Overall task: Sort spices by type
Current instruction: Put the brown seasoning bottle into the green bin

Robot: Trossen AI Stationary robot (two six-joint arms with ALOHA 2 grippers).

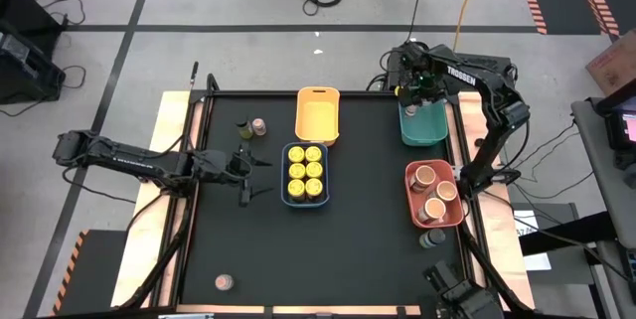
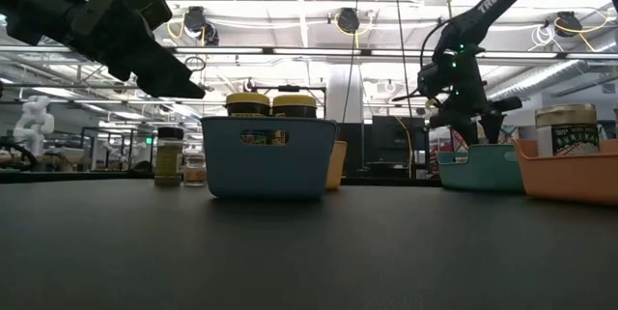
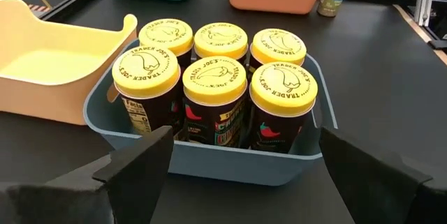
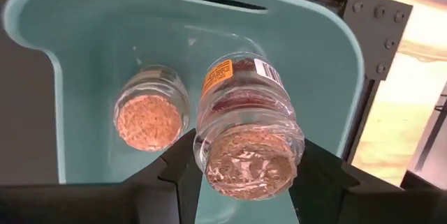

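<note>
Spices sit sorted across the black worktop [image 1: 328, 249]: six yellow-lidded dark jars [image 3: 218, 77] fill a blue rectangular plastic tray [image 1: 305, 173] at the centre, beside an empty yellow rectangular tray [image 1: 317, 113]. Wider peach-topped tubs [image 1: 431, 188] stand in a red rectangular tray [image 1: 434, 195] on the right, and a green rectangular tray [image 4: 91, 56] at the far right corner holds one small clear jar [image 4: 151, 109]. The right gripper [image 4: 244, 182] hangs over that green tray, its fingers clamped on a second clear jar of pinkish-brown spice [image 4: 244, 130]. The left gripper [image 3: 237, 175] hovers just beside the blue tray, spread wide and empty. Two loose small jars [image 1: 251, 128] stand near the far edge, another [image 1: 225, 281] near the front left.
</note>
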